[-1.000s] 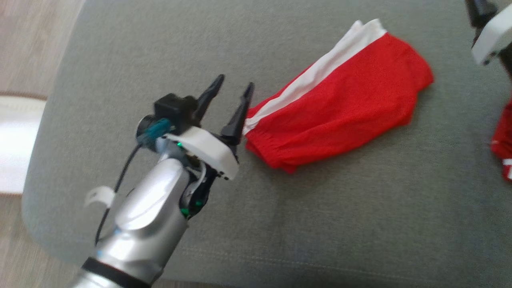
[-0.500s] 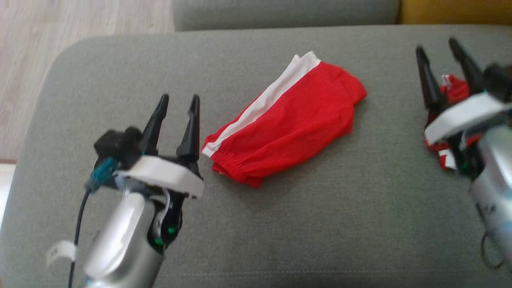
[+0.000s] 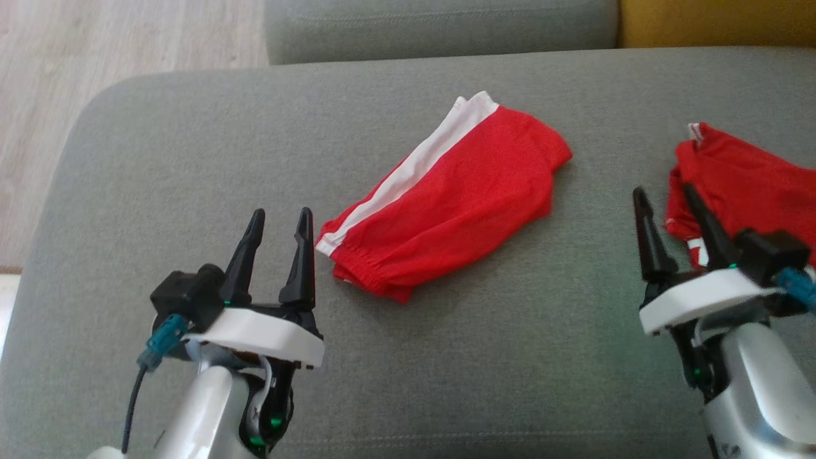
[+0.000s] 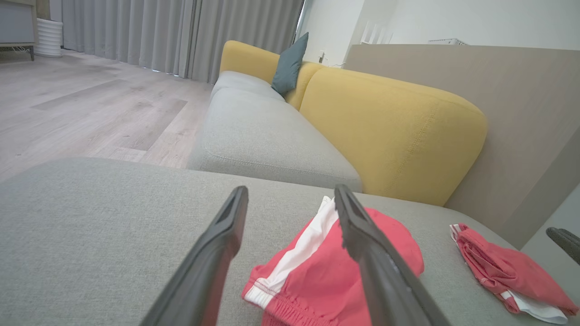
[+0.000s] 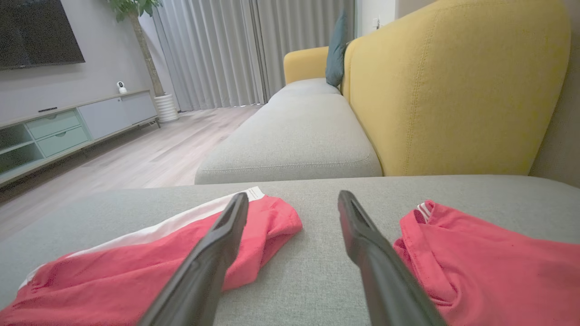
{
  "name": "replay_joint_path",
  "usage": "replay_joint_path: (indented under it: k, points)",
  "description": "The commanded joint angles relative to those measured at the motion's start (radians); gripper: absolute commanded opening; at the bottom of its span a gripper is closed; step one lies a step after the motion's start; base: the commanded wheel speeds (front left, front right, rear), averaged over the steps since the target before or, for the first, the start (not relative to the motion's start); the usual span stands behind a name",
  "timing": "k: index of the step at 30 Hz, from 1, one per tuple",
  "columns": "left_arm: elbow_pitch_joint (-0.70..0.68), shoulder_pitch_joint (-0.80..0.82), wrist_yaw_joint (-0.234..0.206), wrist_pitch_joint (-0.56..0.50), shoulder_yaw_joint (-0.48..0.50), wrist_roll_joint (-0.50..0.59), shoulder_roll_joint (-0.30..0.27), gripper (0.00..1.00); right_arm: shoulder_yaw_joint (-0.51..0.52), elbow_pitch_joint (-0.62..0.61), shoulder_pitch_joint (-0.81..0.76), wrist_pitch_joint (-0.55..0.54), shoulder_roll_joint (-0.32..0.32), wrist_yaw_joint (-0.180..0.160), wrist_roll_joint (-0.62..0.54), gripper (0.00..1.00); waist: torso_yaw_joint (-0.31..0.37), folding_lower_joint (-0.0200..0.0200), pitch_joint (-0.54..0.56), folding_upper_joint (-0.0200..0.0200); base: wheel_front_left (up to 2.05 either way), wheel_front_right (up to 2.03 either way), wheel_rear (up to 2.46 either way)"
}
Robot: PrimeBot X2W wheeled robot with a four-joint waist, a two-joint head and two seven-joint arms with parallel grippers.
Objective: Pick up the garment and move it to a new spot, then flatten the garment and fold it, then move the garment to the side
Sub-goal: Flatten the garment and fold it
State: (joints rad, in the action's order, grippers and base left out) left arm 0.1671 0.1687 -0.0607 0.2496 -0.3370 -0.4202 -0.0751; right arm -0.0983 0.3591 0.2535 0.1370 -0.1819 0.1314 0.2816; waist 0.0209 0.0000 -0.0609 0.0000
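Both tools hang empty over the grey sofa seat (image 3: 191, 159). The left tool (image 3: 282, 213) has its jaws spread wide, just beside the waistband end of the red shorts (image 3: 446, 204). The right tool (image 3: 663, 191) is spread as wide, close to a second red garment (image 3: 746, 185) that lies crumpled at the seat's right.

The shorts lie between the two tools, nearer the left one, folded into a narrow bundle with the white side stripe along the far edge. They look folded already, so the move to the side seems to be what remains. To do it well, pinch through every layer at the waistband, support the far end, and carry it level so the fold holds, clear of the crumpled piece.

No brand, label or writing can be read on either garment.
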Motion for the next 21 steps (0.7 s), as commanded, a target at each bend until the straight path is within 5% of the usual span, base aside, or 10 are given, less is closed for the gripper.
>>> replay_joint_path:
  k: [1,10,21]
  points:
    - [-0.034,0.047,0.007,0.012,0.042,0.01,0.0,1.0,-0.002,-0.05,0.033,-0.015,0.008,-0.001,0.002,1.0,-0.017,0.0,-0.016,0.0,0.0,0.0,0.0]
    - [-0.022,0.09,0.038,0.012,0.033,0.027,0.018,1.0,0.195,-0.068,0.109,-0.267,0.106,-0.001,0.152,1.0,-0.12,0.0,-0.104,0.0,0.0,0.0,0.0]
    - [-0.012,0.128,0.047,0.012,0.008,0.011,0.024,1.0,0.443,0.149,0.3,-0.501,0.131,-0.001,0.207,1.0,-0.237,0.0,-0.186,0.0,0.0,0.0,0.0]
